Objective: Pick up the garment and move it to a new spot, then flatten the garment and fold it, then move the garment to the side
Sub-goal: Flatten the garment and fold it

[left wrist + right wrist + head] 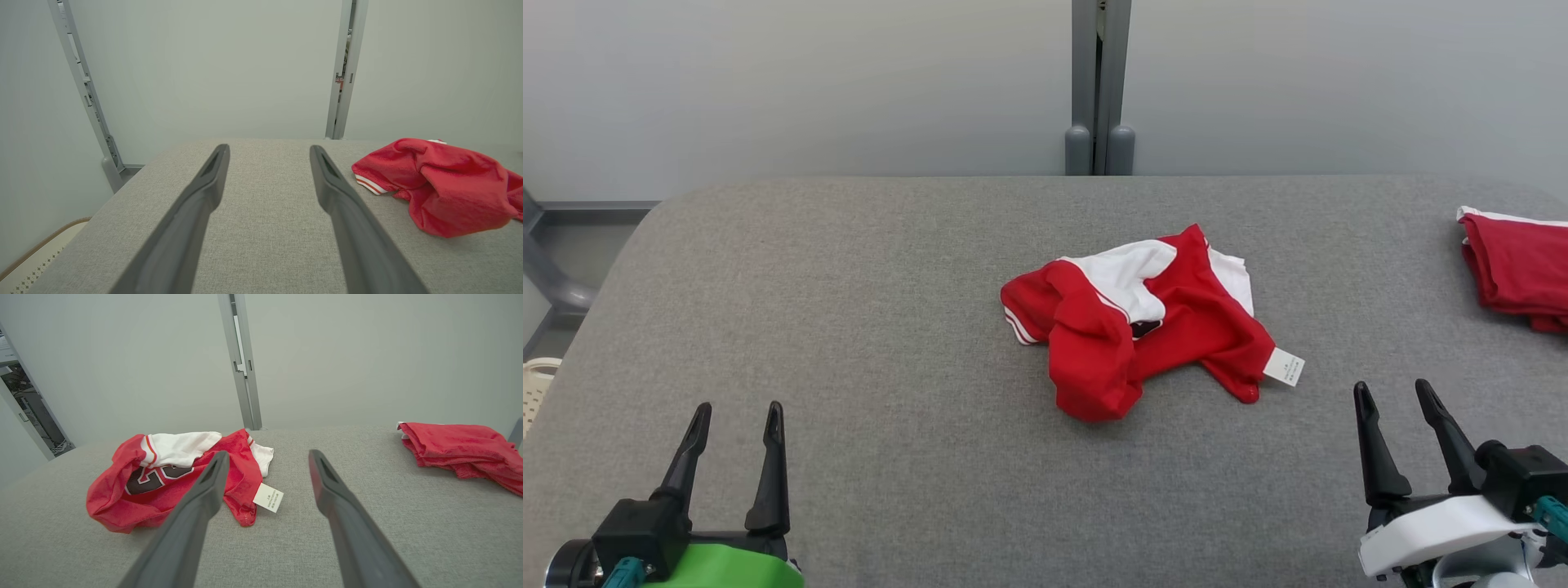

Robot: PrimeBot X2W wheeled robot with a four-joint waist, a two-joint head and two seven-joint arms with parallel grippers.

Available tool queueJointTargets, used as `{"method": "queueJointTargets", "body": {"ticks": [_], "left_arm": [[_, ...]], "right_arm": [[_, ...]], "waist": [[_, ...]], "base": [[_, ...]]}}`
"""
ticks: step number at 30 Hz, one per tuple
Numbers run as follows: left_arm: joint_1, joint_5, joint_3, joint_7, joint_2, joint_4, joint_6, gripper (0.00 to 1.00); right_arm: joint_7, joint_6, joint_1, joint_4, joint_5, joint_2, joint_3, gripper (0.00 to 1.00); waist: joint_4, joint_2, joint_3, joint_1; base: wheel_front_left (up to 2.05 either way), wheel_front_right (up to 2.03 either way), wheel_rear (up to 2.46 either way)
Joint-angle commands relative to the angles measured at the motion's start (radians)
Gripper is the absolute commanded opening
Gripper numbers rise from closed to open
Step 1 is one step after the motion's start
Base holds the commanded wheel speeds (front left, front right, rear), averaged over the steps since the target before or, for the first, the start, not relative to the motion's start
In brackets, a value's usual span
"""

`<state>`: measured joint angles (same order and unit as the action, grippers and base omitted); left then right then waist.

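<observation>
A crumpled red and white garment (pixel 1143 327) with a white paper tag lies in a heap near the middle of the grey table (pixel 866 327). The left wrist view has the garment (pixel 441 183) at its right, and the right wrist view has the garment (pixel 171 477) at its left, with dark numerals on its front. My left gripper (pixel 737 412) stands open at the lower left, well apart from the cloth. My right gripper (pixel 1392 390) stands open at the lower right, a short way from the tag, nothing between its fingers.
A second red garment (pixel 1515 265) lies folded at the table's far right edge; it is the red pile (pixel 461 447) at the right of the right wrist view. A grey post (pixel 1098 90) stands behind the table against a pale wall. A perforated basket rim (pixel 535 384) sits off the left edge.
</observation>
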<state>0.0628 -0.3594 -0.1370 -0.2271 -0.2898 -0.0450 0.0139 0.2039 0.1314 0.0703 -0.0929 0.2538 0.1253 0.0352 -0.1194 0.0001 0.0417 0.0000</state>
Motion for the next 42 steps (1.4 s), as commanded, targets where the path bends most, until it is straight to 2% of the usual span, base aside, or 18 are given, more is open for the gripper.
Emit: {"method": "queueJointTargets", "body": {"ticks": [1, 10, 15, 23, 31, 37, 38, 39, 40, 42], "left_arm": [[0.005, -0.001, -0.004, -0.005, -0.004, -0.003, 0.005, 1.00], [-0.032, 0.010, -0.022, -0.011, 0.007, -0.005, 0.007, 1.00], [-0.070, 0.023, -0.040, -0.016, 0.018, -0.015, 0.006, 1.00], [-0.130, 0.036, -0.060, -0.031, 0.045, -0.041, 0.000, 1.00], [-0.154, 0.045, -0.066, -0.036, 0.062, -0.059, -0.004, 1.00], [-0.164, 0.050, -0.066, -0.038, 0.068, -0.067, -0.009, 1.00], [-0.166, 0.052, -0.067, -0.037, 0.069, -0.068, -0.009, 1.00], [-0.168, 0.052, -0.067, -0.038, 0.071, -0.068, -0.009, 1.00], [-0.168, 0.053, -0.068, -0.038, 0.071, -0.069, -0.009, 1.00], [-0.169, 0.056, -0.067, -0.038, 0.070, -0.071, -0.007, 1.00]], "right_arm": [[0.000, -0.002, -0.019, -0.005, 0.004, 0.005, -0.005, 1.00], [-0.017, -0.002, -0.170, -0.031, -0.006, 0.062, -0.078, 1.00], [-0.038, -0.002, -0.294, -0.098, -0.014, 0.102, -0.120, 1.00], [-0.035, -0.002, -0.433, -0.315, -0.005, 0.140, -0.159, 1.00], [0.002, -0.002, -0.465, -0.554, 0.032, 0.130, -0.178, 1.00], [0.021, -0.002, -0.498, -0.689, 0.073, 0.119, -0.202, 1.00], [0.023, -0.002, -0.504, -0.707, 0.080, 0.119, -0.208, 0.51], [0.028, -0.002, -0.514, -0.722, 0.086, 0.121, -0.216, 0.18], [0.032, -0.002, -0.522, -0.733, 0.093, 0.122, -0.223, 0.00], [0.041, -0.002, -0.532, -0.751, 0.107, 0.124, -0.236, 0.00]], "waist": [[-0.001, -0.0001, -0.003, 0.0000], [-0.017, -0.0001, -0.054, 0.0000], [-0.039, -0.0001, -0.112, 0.0000], [-0.093, -0.0001, -0.185, 0.0000], [-0.130, -0.0001, -0.207, 0.0000], [-0.141, -0.0001, -0.221, 0.0000], [-0.142, -0.0001, -0.223, 0.0000], [-0.143, -0.0001, -0.224, 0.0000], [-0.143, -0.0001, -0.224, 0.0000], [-0.141, -0.0001, -0.220, 0.0000]], "base": [[0.00, 0.00, 0.00], [0.00, 0.00, 0.00], [0.00, 0.00, 0.00], [0.00, 0.00, 0.00], [0.00, 0.00, 0.00], [0.00, 0.00, 0.00], [0.00, 0.00, 0.00], [0.00, 0.00, 0.00], [0.00, 0.00, 0.00], [0.00, 0.00, 0.00]]}}
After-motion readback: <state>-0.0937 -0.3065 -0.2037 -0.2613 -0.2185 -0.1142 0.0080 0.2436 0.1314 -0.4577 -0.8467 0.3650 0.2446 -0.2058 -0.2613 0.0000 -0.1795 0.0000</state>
